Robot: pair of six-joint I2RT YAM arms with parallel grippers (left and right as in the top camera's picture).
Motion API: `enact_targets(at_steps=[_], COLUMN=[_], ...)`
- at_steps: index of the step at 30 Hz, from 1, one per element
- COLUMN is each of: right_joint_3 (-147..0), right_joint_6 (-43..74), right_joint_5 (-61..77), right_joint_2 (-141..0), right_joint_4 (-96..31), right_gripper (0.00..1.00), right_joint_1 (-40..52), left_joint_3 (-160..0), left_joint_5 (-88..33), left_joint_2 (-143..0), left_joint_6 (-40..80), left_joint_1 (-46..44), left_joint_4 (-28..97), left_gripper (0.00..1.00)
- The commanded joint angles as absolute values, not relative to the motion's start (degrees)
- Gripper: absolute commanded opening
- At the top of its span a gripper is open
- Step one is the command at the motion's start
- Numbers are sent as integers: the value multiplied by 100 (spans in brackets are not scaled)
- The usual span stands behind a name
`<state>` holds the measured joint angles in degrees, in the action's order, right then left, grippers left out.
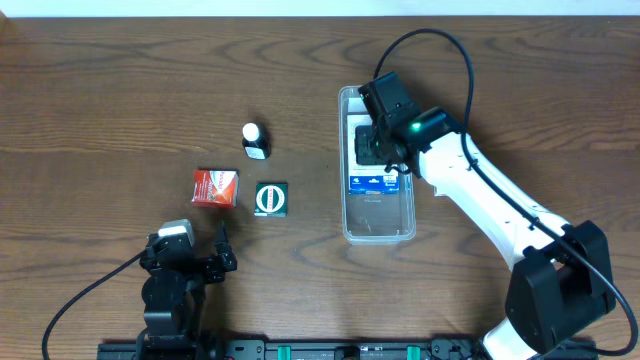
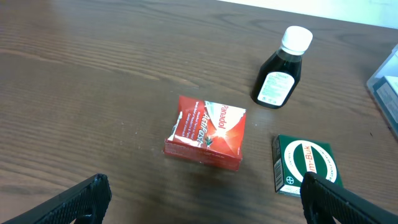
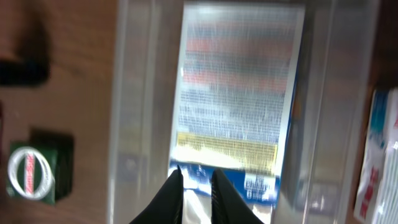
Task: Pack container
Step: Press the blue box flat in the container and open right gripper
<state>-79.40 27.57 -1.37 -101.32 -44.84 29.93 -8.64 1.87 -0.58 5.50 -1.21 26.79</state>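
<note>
The clear plastic container (image 1: 380, 225) stands lengthwise right of centre; it also shows in the right wrist view (image 3: 134, 93). A blue and white box (image 1: 368, 182) lies flat inside it (image 3: 236, 99). My right gripper (image 1: 376, 140) hangs over the container's far half, its fingers (image 3: 194, 174) nearly together and empty, just above the box. A red box (image 1: 215, 187) (image 2: 208, 132), a green box (image 1: 271, 199) (image 2: 305, 165) and a dark bottle with a white cap (image 1: 255, 140) (image 2: 281, 78) lie on the table to the left. My left gripper (image 1: 222, 248) (image 2: 205, 186) is open and empty, near the front edge.
The wooden table (image 1: 120, 100) carries everything. In the right wrist view a white, blue and red pack (image 3: 379, 155) shows just outside the container's right wall. The right arm's cable loops above the container.
</note>
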Motion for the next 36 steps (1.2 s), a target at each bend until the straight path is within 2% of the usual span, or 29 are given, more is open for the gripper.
enact_targets(at_steps=[1,13,21,28,32,36], right_joint_3=[-7787,-6455,-5913,-5760,-5774,-5961], right_joint_6=[2783,2936,2998,2995,2993,2947], right_joint_5=[-110,414,434,128,154,213], right_joint_2=[-10138,-10138,-10138,-10138,-10136,-10090], right_joint_4=[-4654,-3699,-2993,-2425,-2270,-2265], right_gripper=[15,10,13,13,8,7], right_joint_1=[3065,3116,3114,3105,3103,3103], left_joint_3=[-766,-766,-766,-766,-766,-766], left_joint_5=[211,211,213,211,211,211], left_joint_2=[-23,-23,-23,-23,-23,-23], left_joint_6=[473,473,473,473,473,473], left_joint_1=[-99,-99,-99,-99,-99,-99], left_joint_4=[2689,2689,2689,2689,2689,2689], left_gripper=[98,98,98,98,98,98])
